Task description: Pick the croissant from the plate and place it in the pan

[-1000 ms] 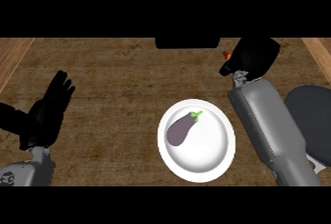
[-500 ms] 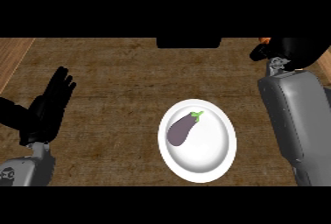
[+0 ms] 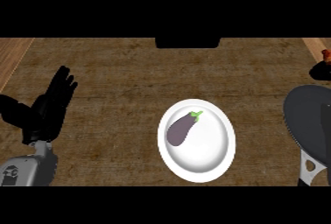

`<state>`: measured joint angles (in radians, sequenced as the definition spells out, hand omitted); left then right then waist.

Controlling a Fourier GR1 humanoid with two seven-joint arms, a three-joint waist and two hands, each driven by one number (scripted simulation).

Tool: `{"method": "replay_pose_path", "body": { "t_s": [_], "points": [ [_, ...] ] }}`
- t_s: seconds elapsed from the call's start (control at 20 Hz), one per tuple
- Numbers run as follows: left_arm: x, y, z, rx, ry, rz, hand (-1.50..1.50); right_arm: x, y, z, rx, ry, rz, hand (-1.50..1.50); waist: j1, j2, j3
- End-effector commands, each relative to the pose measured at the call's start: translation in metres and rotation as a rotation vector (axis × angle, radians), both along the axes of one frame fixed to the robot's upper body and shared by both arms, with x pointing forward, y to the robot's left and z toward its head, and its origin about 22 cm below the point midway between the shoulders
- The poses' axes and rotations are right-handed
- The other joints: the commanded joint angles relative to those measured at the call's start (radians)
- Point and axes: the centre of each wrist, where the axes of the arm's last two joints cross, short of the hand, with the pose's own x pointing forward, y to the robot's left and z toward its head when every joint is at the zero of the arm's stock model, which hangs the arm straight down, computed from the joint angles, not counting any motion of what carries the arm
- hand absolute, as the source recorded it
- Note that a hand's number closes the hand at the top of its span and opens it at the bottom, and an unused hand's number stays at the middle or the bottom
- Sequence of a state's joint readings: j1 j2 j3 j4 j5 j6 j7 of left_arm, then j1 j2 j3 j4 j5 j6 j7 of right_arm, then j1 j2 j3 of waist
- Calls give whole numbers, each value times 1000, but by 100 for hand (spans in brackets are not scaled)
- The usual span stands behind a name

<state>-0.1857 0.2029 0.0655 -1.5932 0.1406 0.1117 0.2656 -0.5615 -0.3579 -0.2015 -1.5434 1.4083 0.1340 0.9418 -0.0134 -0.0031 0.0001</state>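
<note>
Since the croissant (image 3: 325, 54) shows against my right hand (image 3: 320, 70), just beyond the pan (image 3: 302, 120), I can't tell that hand's grip; my left hand (image 3: 48, 109) rests far off, fingers open.

Dim, even light; soft sheen on plate (image 3: 216, 164)

The worktop (image 3: 129, 65) was a dark brown, wood-grained surface filling nearly the whole view. Lighter wooden strips (image 3: 13, 57) ran along its far left and right edges. A black block (image 3: 187, 42) sat at the top edge, centred. The light was even and dim.
</note>
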Motion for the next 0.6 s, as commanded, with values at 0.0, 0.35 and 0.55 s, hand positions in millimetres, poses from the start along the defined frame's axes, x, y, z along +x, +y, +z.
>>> {"method": "replay_pose_path", "body": {
  "t_s": [0.0, 0.35, 0.55],
  "points": [
    [-11, -2, 2, 0, 3, 4, 0, -33, -43, -16, -11, -49, -59, 150, 7, 0, 0],
    [-13, 9, -6, 7, -5, -11, 0, -41, -114, -45, 65, -52, -16, 150, 15, 3, 0],
    [7, 5, -2, 3, -17, -6, 0, -47, -145, -91, 100, -73, 46, 150, 15, 6, 1]
  ]
}}
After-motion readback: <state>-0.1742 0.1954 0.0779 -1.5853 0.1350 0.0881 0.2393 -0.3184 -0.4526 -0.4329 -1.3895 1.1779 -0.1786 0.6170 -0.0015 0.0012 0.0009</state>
